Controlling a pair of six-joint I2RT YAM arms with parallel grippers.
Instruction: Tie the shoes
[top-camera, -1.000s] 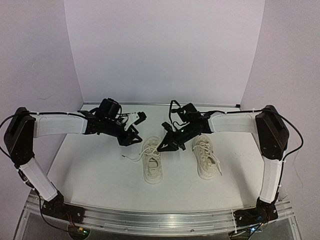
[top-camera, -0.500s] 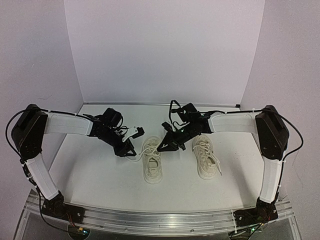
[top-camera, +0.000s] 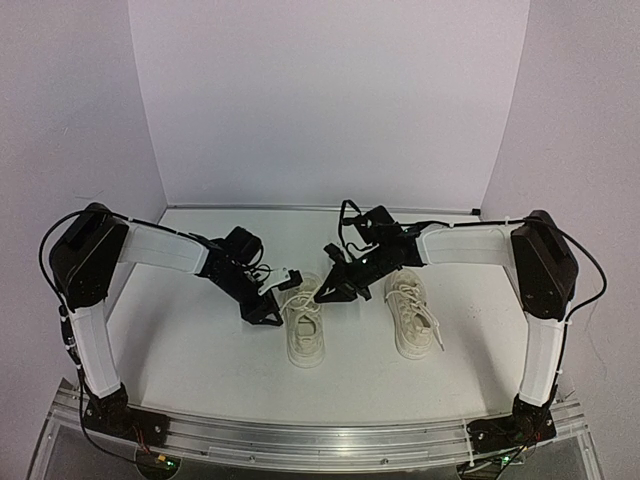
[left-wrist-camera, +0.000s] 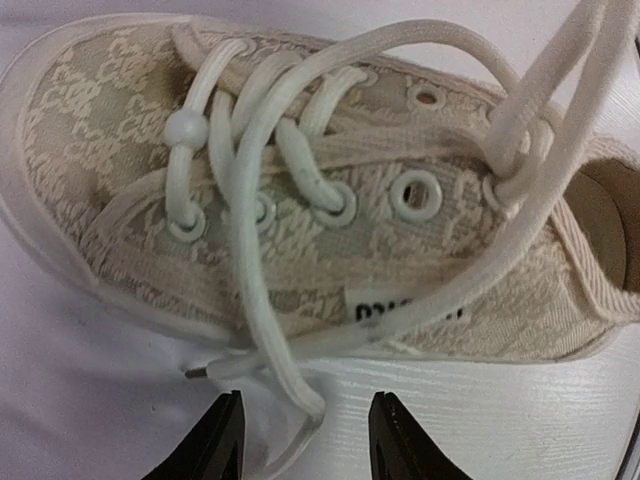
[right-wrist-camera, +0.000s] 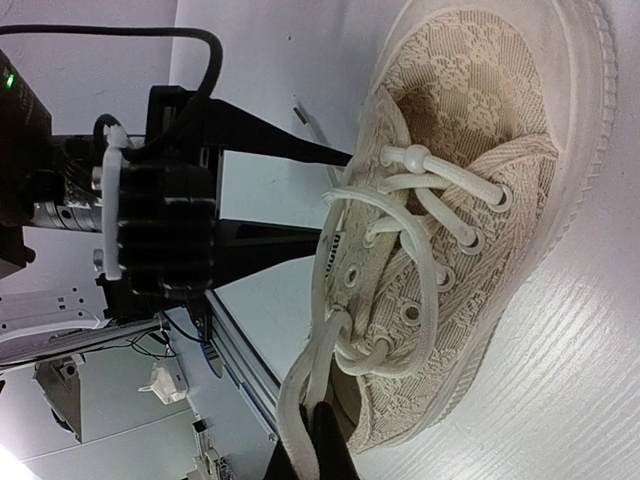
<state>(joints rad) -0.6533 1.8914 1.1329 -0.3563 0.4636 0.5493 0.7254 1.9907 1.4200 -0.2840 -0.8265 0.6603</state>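
Note:
Two cream-white sneakers sit side by side on the table: the left shoe (top-camera: 305, 328) and the right shoe (top-camera: 412, 315). My left gripper (top-camera: 268, 312) is open, low at the left shoe's left side. In the left wrist view the shoe (left-wrist-camera: 330, 190) fills the top, and a loose white lace (left-wrist-camera: 285, 385) lies on the table between the fingertips (left-wrist-camera: 395, 435) of that gripper (left-wrist-camera: 305, 445). My right gripper (top-camera: 328, 290) is shut on a lace loop (right-wrist-camera: 300, 400) pulled up from the left shoe's (right-wrist-camera: 460, 200) top eyelets. The right gripper also shows in its own wrist view (right-wrist-camera: 312, 445).
The white table (top-camera: 200, 350) is walled by pale panels at the back and sides. A metal rail (top-camera: 320, 435) runs along the near edge. The left arm's black gripper (right-wrist-camera: 170, 220) shows in the right wrist view, close beside the shoe.
My left gripper has moved down and right, from left of the left shoe's far end to the left shoe's side, over the loose lace. The right gripper has held still on its lace.

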